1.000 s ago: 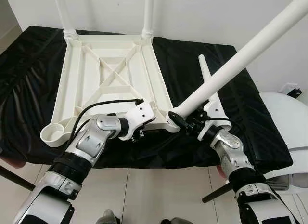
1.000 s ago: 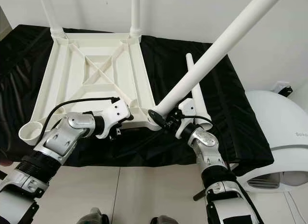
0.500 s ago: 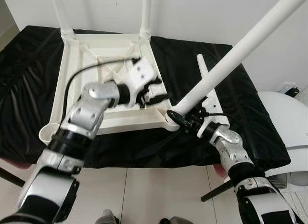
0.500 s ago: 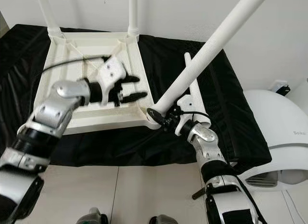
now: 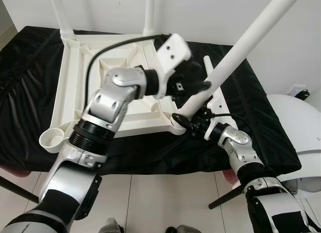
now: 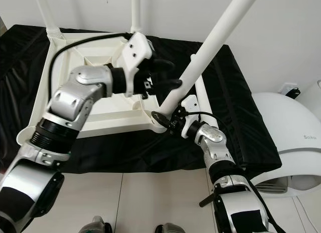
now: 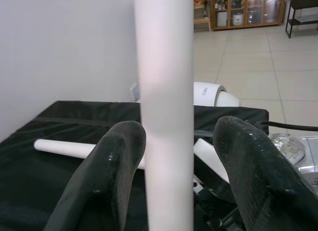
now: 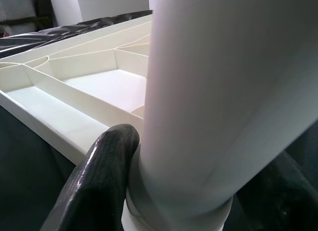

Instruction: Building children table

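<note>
A white children's table top lies upside down on a black-covered bench. Two white legs stand in its far corners. A third long leg slants up to the right from the near right corner socket. My right gripper is shut on this leg's base; in the right wrist view one finger presses against the leg. My left gripper is open higher up, its fingers on either side of the leg. A loose leg lies on the cloth.
The near left corner socket is an open ring by the bench's front edge. A white rounded appliance stands on the tiled floor to the right. A white wall runs close behind the bench. A dark rod crosses below my right arm.
My left arm has lifted off the table top's near edge and swung up and right to straddle the slanted leg. The leg now stands a little steeper. My right gripper has kept its hold.
</note>
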Motion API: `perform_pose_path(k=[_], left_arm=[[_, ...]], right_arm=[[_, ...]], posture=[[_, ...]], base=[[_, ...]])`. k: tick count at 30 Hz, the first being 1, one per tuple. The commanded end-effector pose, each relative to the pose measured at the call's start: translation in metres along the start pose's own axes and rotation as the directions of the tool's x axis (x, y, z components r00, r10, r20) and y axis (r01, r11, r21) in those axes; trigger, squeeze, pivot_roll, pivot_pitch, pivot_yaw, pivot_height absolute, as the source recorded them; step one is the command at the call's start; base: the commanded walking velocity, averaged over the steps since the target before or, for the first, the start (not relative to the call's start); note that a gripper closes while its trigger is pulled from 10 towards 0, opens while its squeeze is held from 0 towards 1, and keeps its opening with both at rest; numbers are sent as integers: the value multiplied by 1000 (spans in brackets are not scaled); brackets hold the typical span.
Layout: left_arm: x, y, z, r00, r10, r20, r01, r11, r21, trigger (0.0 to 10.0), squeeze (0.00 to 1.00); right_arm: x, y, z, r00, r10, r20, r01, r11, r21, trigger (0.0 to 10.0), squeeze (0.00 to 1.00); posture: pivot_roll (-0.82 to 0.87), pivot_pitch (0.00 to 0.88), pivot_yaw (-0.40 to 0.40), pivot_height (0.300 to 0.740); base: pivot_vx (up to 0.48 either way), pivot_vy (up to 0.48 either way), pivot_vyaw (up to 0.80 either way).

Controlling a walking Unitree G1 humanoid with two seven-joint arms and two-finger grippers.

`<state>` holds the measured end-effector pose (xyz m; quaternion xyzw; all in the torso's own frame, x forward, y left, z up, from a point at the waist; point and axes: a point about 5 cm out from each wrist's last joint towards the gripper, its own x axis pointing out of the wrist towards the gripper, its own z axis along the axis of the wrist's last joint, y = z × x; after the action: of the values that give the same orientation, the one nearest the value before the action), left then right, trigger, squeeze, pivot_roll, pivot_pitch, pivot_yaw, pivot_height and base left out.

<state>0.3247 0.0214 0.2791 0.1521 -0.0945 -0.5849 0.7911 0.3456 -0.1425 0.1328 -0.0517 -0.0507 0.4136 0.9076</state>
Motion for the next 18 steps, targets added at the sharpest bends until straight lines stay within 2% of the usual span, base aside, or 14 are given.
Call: perform_pose_path(k=[1,4,8,9,10,11,18], left_arm=[[8,-2,0,1000,-7,-26,7,1000,-5,10000,0],[16,-2,-8,997,8,-79,-10,1000,-21,10000,0],[18,0,-10,995,22,-97,-26,999,-33,10000,0],[19,2,-10,994,39,-100,-44,998,-41,10000,565],[19,2,-10,994,39,-100,-44,998,-41,10000,565],[19,3,-9,994,51,-101,-56,997,-44,10000,1000],[24,8,-9,988,89,-124,-96,994,-46,10000,1000]], right_arm=[[2,4,-7,998,27,-55,-27,1000,4,10000,0],[5,3,-6,998,34,-54,-35,999,-4,10000,0],[5,3,-5,998,36,-54,-37,999,-4,10000,0],[6,3,-5,998,37,-53,-37,999,-8,10000,0],[6,3,-5,998,37,-53,-37,999,-8,10000,0],[6,3,-5,998,37,-53,-37,999,-10,10000,0],[8,4,-5,998,42,-49,-43,999,-8,10000,0]], posture=[[47,24,-72,740],[46,19,-72,740],[46,19,-72,740],[42,12,-69,740],[42,12,-69,740],[42,12,-69,740],[43,3,-66,740]], base=[[0,0,0],[0,0,0],[0,0,0],[0,0,0],[0,0,0],[0,0,0],[0,0,0]])
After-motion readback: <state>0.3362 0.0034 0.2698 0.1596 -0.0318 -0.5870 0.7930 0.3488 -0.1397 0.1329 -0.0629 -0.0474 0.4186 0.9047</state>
